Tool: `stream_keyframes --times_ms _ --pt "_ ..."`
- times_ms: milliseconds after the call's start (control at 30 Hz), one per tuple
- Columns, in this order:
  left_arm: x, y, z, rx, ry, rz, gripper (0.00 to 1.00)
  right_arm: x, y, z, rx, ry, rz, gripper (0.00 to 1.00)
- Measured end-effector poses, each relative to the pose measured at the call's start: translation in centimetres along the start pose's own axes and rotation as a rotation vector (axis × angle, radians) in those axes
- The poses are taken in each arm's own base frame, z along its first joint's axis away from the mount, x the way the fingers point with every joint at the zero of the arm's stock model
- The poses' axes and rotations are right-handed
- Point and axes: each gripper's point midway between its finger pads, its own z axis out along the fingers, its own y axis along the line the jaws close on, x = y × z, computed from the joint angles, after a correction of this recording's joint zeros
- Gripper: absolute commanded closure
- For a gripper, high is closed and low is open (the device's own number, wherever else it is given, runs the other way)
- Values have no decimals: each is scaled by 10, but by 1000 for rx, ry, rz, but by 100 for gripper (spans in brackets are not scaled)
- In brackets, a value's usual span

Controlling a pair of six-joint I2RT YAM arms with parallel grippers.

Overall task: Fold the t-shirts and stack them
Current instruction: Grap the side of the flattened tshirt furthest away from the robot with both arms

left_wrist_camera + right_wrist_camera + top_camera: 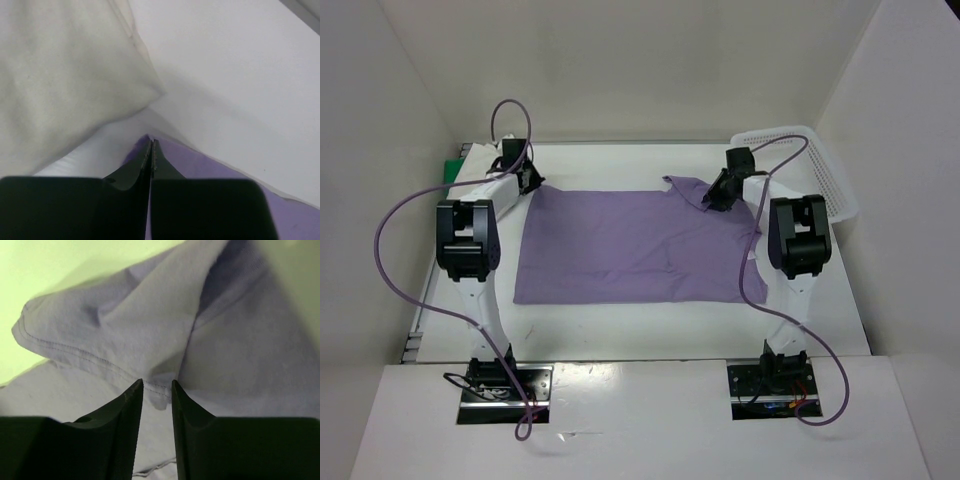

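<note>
Lavender shirt (625,245) lay spread flat mid-surface (620,335). L tool (529,182) sat at its far-left corner, fingers (167,170) clenched w/ the purple edge pinched at the tips. R tool (716,198) was at its far-right sleeve, closing on the sleeve hem w/ a narrow gap still left. Cream shirt (60,75) lay bunched just beyond the far-left corner. Green cloth (452,168) showed further left. Mesh basket (825,175) stood right of the sleeve; contents couldn't be told.
</note>
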Motion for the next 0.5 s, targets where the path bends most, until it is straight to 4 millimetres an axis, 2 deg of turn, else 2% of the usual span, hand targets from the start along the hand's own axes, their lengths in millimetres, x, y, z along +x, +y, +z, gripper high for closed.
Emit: stream_keyframes --times_ms 100,167,300,500 --pt "-6 -2 -8 9 -15 -3 100 -2 1 4 -3 -6 5 73" --pt "-7 -3 -10 12 -19 -4 100 -3 2 4 -6 -8 11 73" --pt "2 2 -10 8 -4 -4 100 -3 3 5 -9 -8 21 60" --pt "10 4 -10 10 16 -6 100 3 -3 0 8 -20 25 62"
